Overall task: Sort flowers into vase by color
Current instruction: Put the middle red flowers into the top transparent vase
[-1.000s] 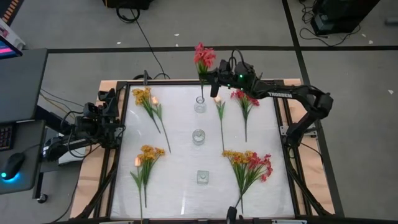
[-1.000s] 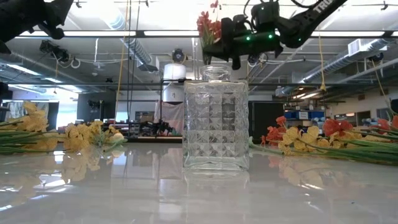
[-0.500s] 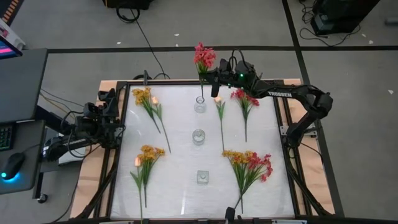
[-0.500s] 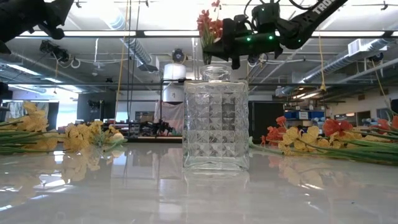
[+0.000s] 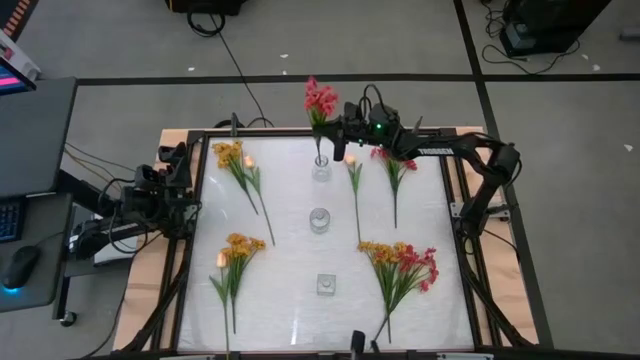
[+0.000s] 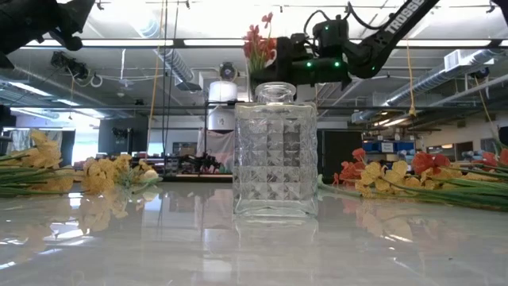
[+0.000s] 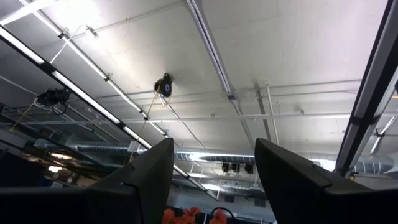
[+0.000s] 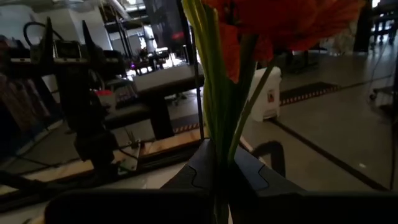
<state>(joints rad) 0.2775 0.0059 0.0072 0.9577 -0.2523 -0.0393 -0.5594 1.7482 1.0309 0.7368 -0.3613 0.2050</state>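
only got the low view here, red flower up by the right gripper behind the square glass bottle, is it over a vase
Observer: Yes. In the high view the right gripper holds the red flower with its stem reaching down to the far round vase.
Operator: is it gripped properly
Observer: The right wrist view shows the stem pinched between shut fingers.
Operator: where's the left arm
Observer: The left gripper waits at the table's left edge, open and empty, pointing at the ceiling.

red flower [image 8: 273, 25] blossom cut off; stem hidden inside right gripper [image 8: 217, 186].
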